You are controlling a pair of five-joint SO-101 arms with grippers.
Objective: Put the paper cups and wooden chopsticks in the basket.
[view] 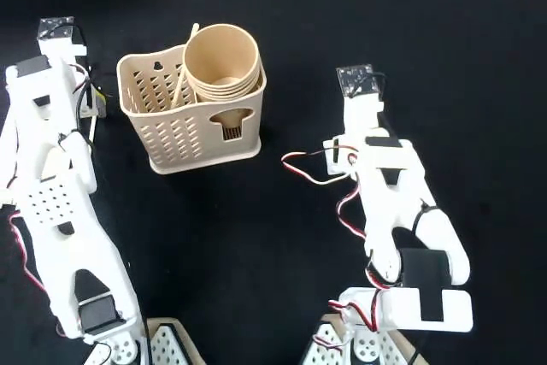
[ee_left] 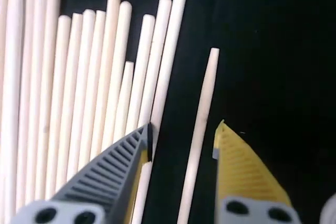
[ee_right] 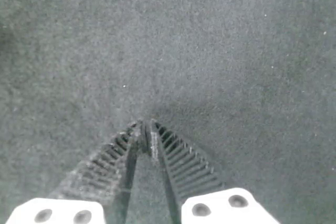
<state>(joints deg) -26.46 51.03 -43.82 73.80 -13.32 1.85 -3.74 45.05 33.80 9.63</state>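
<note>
Currently the left gripper (ee_left: pixel 184 126) has its fingers set apart at a medium gap, straddling a single chopstick (ee_left: pixel 202 114) that lies flat on the black cloth (ee_left: pixel 278 51). The stick runs between the two fingers, nearer the yellow one; it looks clear of both. Just outside the grey finger (ee_left: pixel 113 174) is a row of chopsticks (ee_left: pixel 84 77), side by side and roughly parallel to the single one.

The right gripper (ee_right: pixel 144 127) has its fingers closed tip to tip, nothing between them, over bare cloth.

High view: the basket (view: pixel 171 138) stands upright on the cloth between the arms, nearer the left arm (view: pixel 51 168). The paper cups (view: pixel 220 57) are stacked inside it, on the side toward the right arm (view: pixel 385 177). One leaning chopstick (view: pixel 184 70) is also in the basket, just beside the cups, with its end sticking above the rim. The right arm is well apart from the basket.
</note>
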